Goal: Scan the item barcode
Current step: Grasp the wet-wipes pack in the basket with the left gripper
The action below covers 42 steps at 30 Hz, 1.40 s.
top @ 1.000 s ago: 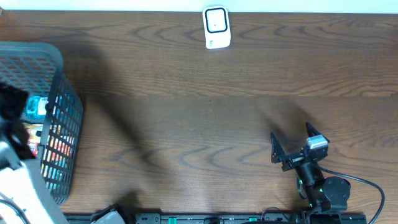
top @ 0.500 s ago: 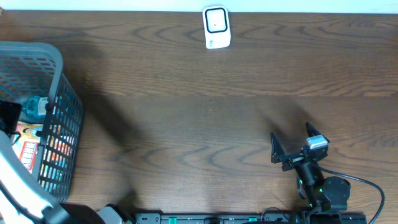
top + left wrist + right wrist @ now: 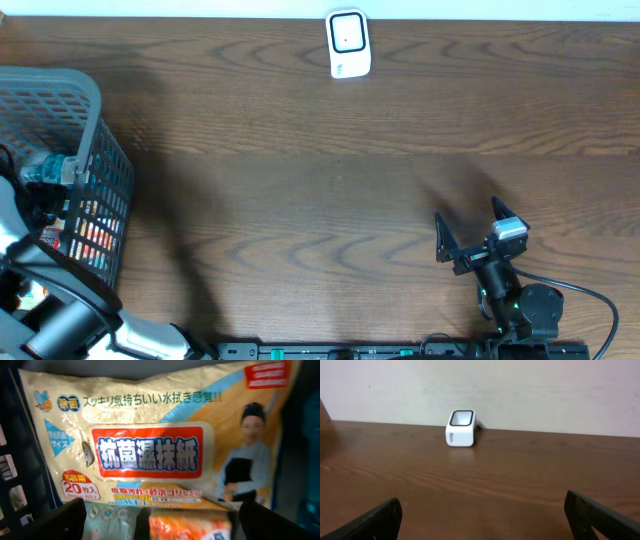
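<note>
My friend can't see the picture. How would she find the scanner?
Look along the brown wooden table to its far edge. The scanner stands there alone, far from the grey basket. It is the only small white box, with a dark-rimmed window on top.

One camera hangs high above and looks straight down on the whole counter. My left wrist camera is down inside the basket, very close to a pack of wet wipes that fills its view. My right wrist camera sits low and looks flat across the counter to the scanner by the wall, far off. The top camera sees that basket and scanner too.
</note>
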{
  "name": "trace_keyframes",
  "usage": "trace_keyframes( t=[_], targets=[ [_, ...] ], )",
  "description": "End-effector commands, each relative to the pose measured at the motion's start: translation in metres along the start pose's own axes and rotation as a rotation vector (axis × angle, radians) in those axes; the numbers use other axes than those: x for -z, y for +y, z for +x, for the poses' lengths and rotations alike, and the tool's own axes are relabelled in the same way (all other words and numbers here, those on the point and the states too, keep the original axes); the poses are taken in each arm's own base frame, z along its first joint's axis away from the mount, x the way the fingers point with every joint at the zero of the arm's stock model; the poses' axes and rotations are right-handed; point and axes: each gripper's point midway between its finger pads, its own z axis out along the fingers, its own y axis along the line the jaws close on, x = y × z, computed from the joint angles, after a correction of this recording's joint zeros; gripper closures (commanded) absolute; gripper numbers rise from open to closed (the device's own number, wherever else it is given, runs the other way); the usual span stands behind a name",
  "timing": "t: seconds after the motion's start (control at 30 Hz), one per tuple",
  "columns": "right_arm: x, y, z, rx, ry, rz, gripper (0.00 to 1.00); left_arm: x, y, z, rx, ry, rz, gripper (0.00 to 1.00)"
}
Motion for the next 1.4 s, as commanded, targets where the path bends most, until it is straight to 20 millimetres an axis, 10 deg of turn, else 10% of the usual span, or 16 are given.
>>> trace_keyframes(
  t=[0.0, 0.63, 0.83, 0.93, 1.13, 1.37],
  targets=[
    [0.000, 0.001, 0.001, -0.006, 0.001, -0.002, 0.01, -0.014, 0.008, 0.001, 0.002, 0.010, -0.052, 0.02],
    [0.000, 0.001, 0.001, -0.006, 0.001, -0.002, 0.01, -0.094, 0.020, 0.026, 0.040, -0.016, -0.039, 0.01],
    [0.000, 0.001, 0.001, -0.006, 0.001, -0.002, 0.01, -0.116, 0.025, 0.040, 0.026, 0.006, -0.054, 0.90],
    [0.000, 0.001, 0.001, -0.006, 0.001, -0.002, 0.01, -0.118, 0.025, 0.042, -0.045, 0.013, -0.057, 0.93],
    [0.000, 0.001, 0.001, -0.006, 0.001, -0.002, 0.01, -0.085, 0.017, 0.021, -0.052, -0.062, 0.005, 0.93],
    [0.000, 0.001, 0.001, -0.006, 0.001, -0.002, 0.01, 0.025, 0.005, -0.026, 0.010, -0.339, 0.221, 0.93]
  ],
)
